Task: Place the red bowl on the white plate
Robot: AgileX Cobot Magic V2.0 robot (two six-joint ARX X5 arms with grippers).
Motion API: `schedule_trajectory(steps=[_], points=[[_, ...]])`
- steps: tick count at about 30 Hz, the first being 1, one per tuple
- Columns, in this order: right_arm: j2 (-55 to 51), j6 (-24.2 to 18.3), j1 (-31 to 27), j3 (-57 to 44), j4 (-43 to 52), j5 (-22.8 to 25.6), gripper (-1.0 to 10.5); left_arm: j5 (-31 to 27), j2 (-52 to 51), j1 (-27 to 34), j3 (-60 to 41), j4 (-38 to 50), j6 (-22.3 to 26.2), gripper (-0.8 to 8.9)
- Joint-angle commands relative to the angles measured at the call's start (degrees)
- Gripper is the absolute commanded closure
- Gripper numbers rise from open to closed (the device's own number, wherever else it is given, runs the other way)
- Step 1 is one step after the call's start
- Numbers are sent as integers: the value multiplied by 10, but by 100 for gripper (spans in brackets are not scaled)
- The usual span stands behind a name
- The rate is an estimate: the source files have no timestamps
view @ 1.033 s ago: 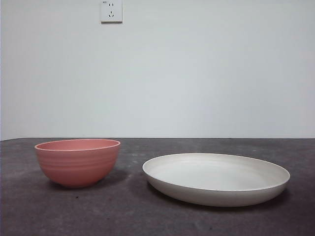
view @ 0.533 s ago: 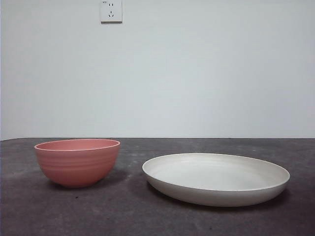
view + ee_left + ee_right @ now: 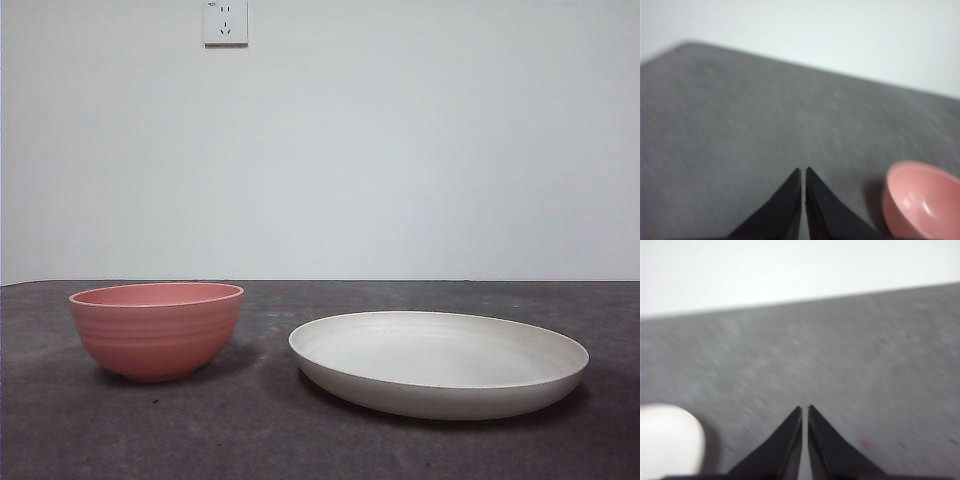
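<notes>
The red bowl (image 3: 157, 329) stands upright on the dark table at the left of the front view. The white plate (image 3: 438, 362) lies to its right, a small gap between them. Neither gripper shows in the front view. In the left wrist view my left gripper (image 3: 803, 171) is shut and empty above bare table, with the red bowl (image 3: 920, 202) off to one side of it. In the right wrist view my right gripper (image 3: 804, 409) is shut and empty, with an edge of the white plate (image 3: 667, 442) to its side.
The dark grey table (image 3: 250, 440) runs to a white wall with a power outlet (image 3: 226, 22) high up. The table's far edge shows in both wrist views.
</notes>
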Motion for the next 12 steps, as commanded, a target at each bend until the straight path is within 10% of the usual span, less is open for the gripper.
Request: schedule_trajectory(steps=[1, 12], points=[[-2, 59, 0, 19, 12, -8, 934, 16, 8, -1, 29, -10, -4, 798], [38, 89, 0, 212, -156, -52, 935, 32, 116, -29, 195, -111, -42, 798]])
